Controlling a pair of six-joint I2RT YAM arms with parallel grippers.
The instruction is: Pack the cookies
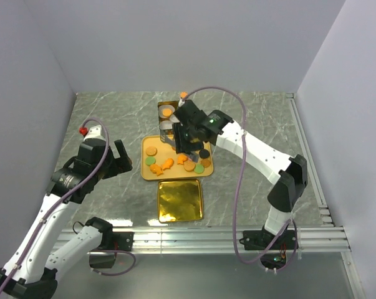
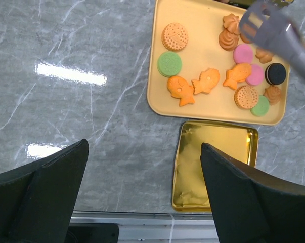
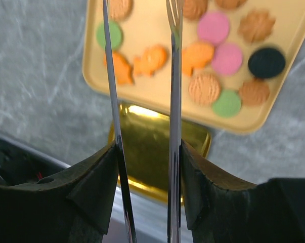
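The cookies [image 2: 205, 82] lie loose on a tan tray [image 2: 203, 48] in the middle of the table. Just beside it at 6 o'clock sits a shallow gold tin [image 1: 180, 199]. At 12 o'clock stands a gold box [image 1: 161, 106], half hidden behind the right gripper [image 3: 147, 152], which clamps metal tongs [image 3: 173, 76] with their tips apart above the tray. The left gripper [image 2: 143, 147] hangs spread wide at 9 o'clock over the grey marble table [image 1: 256, 118]. Plain pale walls [image 1: 175, 43] stand on three sides

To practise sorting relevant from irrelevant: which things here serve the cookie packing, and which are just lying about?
Job: cookies, tan tray, gold tin, gold lid, tongs in right gripper.
Just there: aluminium rail, marble table.
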